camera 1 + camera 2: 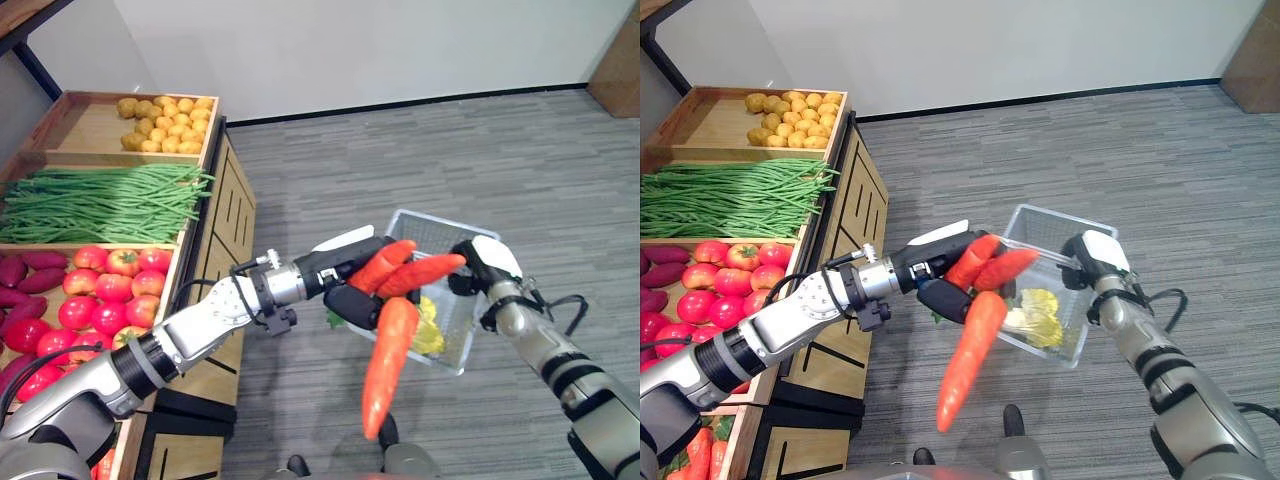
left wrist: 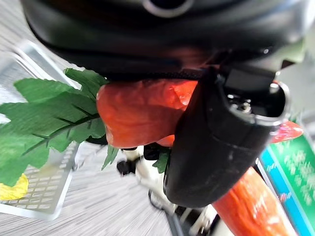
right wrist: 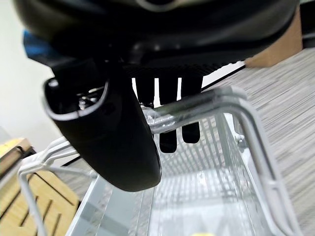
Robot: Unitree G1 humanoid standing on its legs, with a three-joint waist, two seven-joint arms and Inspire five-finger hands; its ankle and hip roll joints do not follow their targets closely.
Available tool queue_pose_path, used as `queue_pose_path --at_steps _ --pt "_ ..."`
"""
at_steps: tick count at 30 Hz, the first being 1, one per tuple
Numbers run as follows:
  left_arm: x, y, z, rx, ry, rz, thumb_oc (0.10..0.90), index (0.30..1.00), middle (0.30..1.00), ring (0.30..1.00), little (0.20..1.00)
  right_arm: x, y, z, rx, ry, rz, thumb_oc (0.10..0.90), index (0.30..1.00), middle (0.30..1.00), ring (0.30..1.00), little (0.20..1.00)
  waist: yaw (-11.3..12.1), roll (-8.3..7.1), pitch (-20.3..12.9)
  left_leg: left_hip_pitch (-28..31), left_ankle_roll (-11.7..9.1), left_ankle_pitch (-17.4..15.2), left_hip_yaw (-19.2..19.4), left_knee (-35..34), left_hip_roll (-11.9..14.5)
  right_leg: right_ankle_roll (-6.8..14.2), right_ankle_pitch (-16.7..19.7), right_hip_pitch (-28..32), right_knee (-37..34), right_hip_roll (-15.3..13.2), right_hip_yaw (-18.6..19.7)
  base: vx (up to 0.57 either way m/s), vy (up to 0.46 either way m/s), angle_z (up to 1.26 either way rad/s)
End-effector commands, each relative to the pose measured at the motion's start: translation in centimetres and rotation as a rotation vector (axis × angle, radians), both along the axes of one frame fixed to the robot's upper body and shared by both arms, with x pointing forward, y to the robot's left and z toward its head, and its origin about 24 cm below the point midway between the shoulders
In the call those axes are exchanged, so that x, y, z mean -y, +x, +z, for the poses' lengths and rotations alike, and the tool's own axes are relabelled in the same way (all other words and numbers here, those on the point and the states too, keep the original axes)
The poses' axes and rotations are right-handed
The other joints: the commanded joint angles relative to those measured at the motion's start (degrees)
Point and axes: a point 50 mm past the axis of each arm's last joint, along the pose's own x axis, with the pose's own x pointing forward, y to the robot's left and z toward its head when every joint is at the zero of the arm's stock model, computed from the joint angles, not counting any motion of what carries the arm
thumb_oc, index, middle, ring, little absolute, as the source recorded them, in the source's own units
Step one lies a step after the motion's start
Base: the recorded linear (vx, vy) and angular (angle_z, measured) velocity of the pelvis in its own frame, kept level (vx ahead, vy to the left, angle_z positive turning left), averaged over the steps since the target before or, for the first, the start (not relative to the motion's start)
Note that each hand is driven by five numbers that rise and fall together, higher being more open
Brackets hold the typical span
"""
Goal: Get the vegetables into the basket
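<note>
Left hand [image 1: 352,290] clutching carrots [image 1: 388,360] at basket [image 1: 455,345] rim, right hand [image 1: 1085,262] curled round its handle [image 3: 206,104]

A mock grocery shop, set up indoors. Shown by a stepped wooden produce stand [image 1: 215,215] with compartments of potatoes [image 1: 168,122], green beans [image 1: 105,200], tomatoes [image 1: 105,295] and purple sweet potatoes [image 1: 25,272], plus a plastic shopping basket [image 1: 1045,290]. Grey carpet floor [image 1: 430,150] and plain white wall [image 1: 360,45], like an office or lab room.
</note>
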Motion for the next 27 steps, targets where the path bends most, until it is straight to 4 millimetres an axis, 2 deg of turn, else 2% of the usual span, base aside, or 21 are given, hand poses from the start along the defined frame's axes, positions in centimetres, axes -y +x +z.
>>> queue_pose_path --at_steps 1,9,13,17,18,19,23,27 --pt "1.6 0.1 4.1 0.229 -0.064 -0.094 0.400 0.300 0.300 0.300 0.300 -1.1 4.6 9.9 0.328 0.088 0.041 0.400 0.300 0.300 0.300 0.300 1.4 -1.70 -1.3 -2.2 -4.3 1.9 -2.6 0.0 3.3 7.0 -5.3 3.7 0.0 -4.4 -4.0 0.00 0.000 0.00" --pt "3.1 -0.3 2.7 0.368 0.095 -0.162 0.400 0.300 0.300 0.300 0.300 -2.8 6.1 12.4 0.416 0.209 0.037 0.400 0.300 0.300 0.300 0.300 1.8 -1.26 -1.5 -2.5 -4.3 1.7 -3.5 0.0 3.1 6.9 -5.6 4.1 0.0 -4.5 -4.8 0.00 0.004 0.03" --pt "3.3 0.4 0.8 0.366 0.155 -0.127 0.400 0.300 0.300 0.300 0.300 -5.1 6.5 13.7 0.451 0.325 0.108 0.400 0.300 0.300 0.300 0.300 1.6 -1.49 -1.5 -2.6 -4.3 1.6 -3.6 0.0 3.1 6.7 -5.6 3.9 0.0 -4.4 -4.7 0.00 0.000 0.00" --pt "3.3 1.0 -0.3 0.364 0.180 -0.088 0.400 0.300 0.300 0.300 0.300 -6.7 6.6 13.8 0.431 0.357 0.165 0.400 0.300 0.300 0.300 0.300 1.2 -1.75 -1.6 -2.5 -4.2 1.5 -3.4 0.0 3.1 6.7 -5.7 3.9 0.0 -4.4 -4.5 0.00 0.000 0.00" --pt "3.4 1.4 -1.0 0.397 0.231 -0.078 0.400 0.300 0.300 0.300 0.300 -7.9 6.7 13.9 0.416 0.368 0.209 0.400 0.300 0.300 0.300 0.300 0.9 -1.95 -1.7 -2.4 -4.2 1.4 -3.1 0.0 3.1 6.7 -5.7 3.8 0.0 -4.4 -4.3 0.00 0.000 0.00" --pt "3.5 1.5 -1.1 0.398 0.230 -0.078 0.400 0.300 0.300 0.300 0.300 -7.9 6.7 13.9 0.416 0.368 0.209 0.400 0.300 0.300 0.300 0.300 0.9 -1.93 -1.7 -2.4 -4.2 1.4 -3.1 0.0 3.1 6.7 -5.7 3.8 0.0 -4.4 -4.3 0.00 0.000 0.00" --pt "3.4 2.9 -2.4 0.537 0.376 -0.039 0.400 0.300 0.300 0.300 0.300 -10.4 6.6 14.3 0.397 0.367 0.313 0.400 0.300 0.300 0.300 0.300 0.2 -2.20 -1.5 -2.2 -4.3 1.2 -2.7 0.0 3.1 6.6 -5.5 3.6 0.0 -4.4 -3.8 0.00 0.000 0.00" --pt "3.1 3.8 -3.6 0.545 0.430 0.013 0.400 0.300 0.300 0.300 0.300 -11.5 6.5 14.5 0.381 0.362 0.367 0.400 0.300 0.300 0.300 0.300 0.1 -2.38 -1.5 -2.2 -4.3 1.2 -2.6 0.0 3.1 6.6 -5.5 3.5 0.0 -4.4 -3.7 0.00 0.000 0.00"
